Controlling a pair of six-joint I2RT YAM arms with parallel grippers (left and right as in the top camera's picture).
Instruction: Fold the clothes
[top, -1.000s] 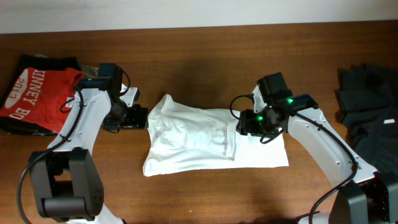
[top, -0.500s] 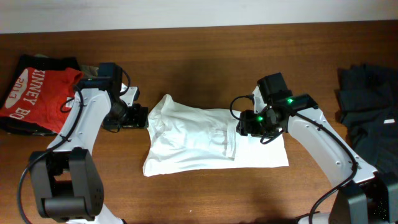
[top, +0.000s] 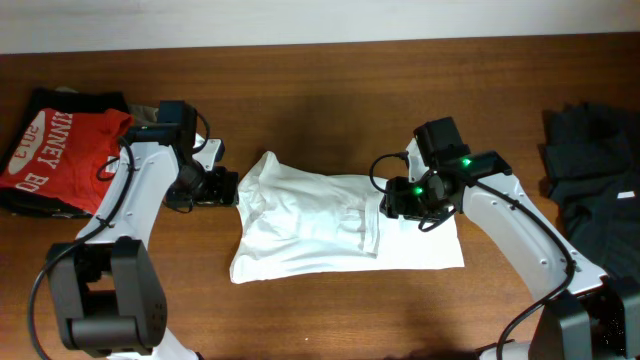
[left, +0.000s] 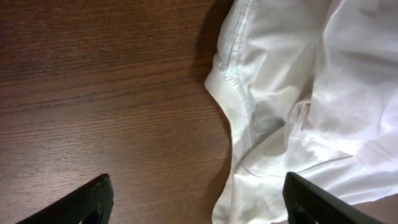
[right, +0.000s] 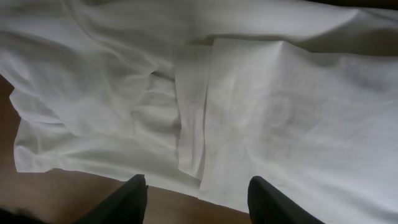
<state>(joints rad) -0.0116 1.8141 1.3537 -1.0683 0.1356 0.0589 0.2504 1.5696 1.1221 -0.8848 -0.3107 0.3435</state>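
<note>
The white shirt (top: 320, 225) lies rumpled and part-folded on the table (top: 320, 90). Its stitched edge curls between and just ahead of the left gripper (left: 198, 198) fingers, which stand wide apart and empty. The right gripper (right: 199, 200) fingers are parted too and hold nothing, with a folded flap just ahead of them. A fold looks about to begin: each gripper should drop onto the edge nearest its fingers, pinch every layer, then lift in step so the thin cloth does not drag. The red shirt (top: 60, 150), well to the left of the left fingers, shows white letters, roughly "INNEY BO"; the rest is too small to read
</note>
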